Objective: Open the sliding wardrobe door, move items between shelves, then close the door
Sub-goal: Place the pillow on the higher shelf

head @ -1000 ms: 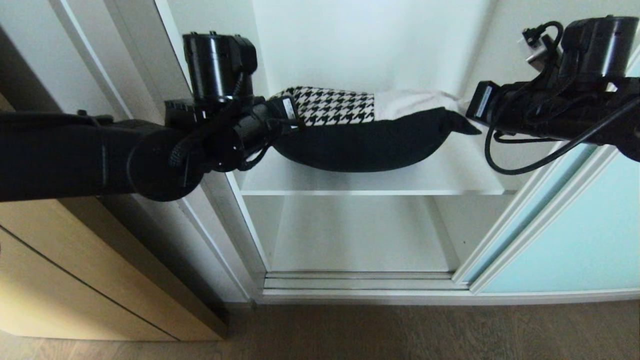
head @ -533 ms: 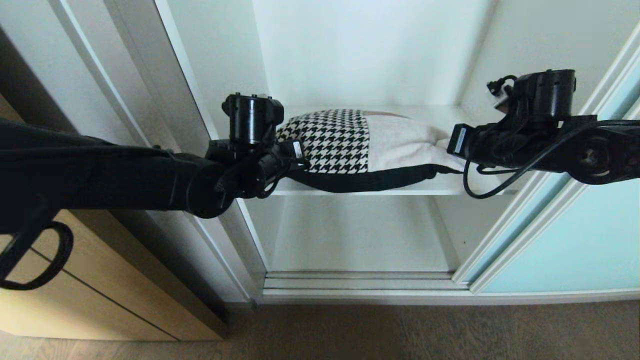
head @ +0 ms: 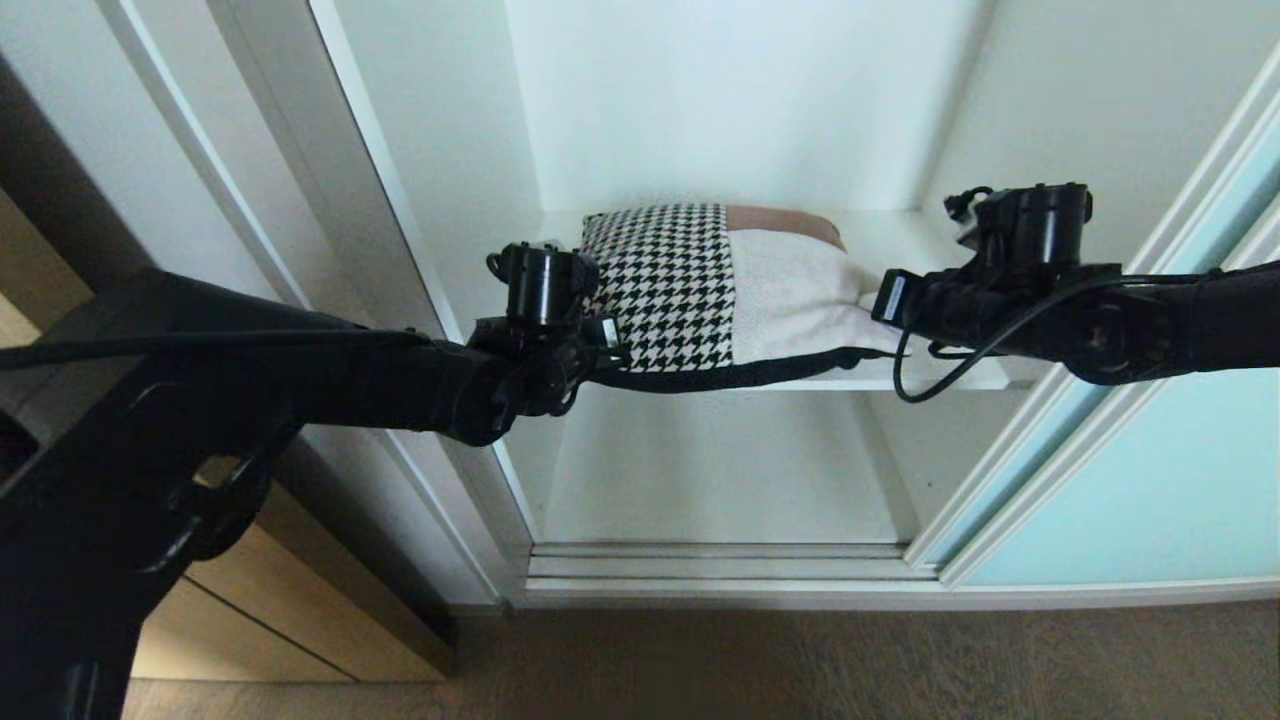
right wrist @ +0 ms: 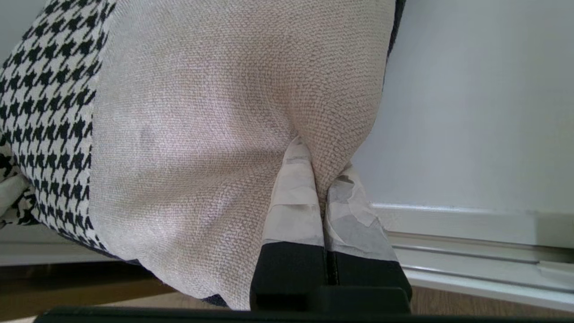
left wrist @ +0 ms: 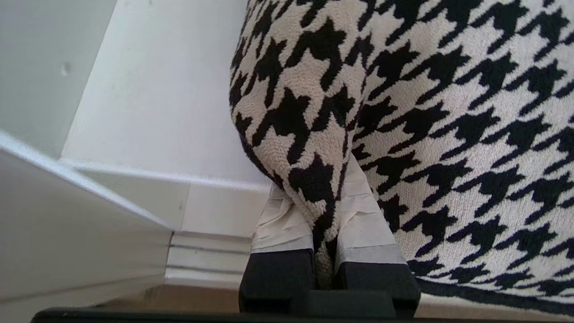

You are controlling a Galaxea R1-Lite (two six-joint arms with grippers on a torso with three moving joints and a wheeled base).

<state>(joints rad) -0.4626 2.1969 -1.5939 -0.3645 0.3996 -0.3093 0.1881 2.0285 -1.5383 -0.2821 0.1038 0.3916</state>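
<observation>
Head view: the cushion lies on the upper shelf, with its near dark-grey edge hanging just over the shelf's front lip. The left gripper pinches the cushion's near left corner and the right gripper pinches its near right corner, probably so that the soft thing is carried level and spread out instead of folding. The lower shelf lies under the cushion. The sliding wardrobe door, frosted aqua glass, stands pushed aside to the right of the cushion, leaving the opening free.

Left wrist view: the taped fingers are pressed together on a fold of black-and-white houndstooth knit at the cushion's corner, beside the white shelf board.

Right wrist view: the taped fingers are squeezed nearly shut on a tuck of cream-beige woven fabric, with the houndstooth patch next to it.
</observation>
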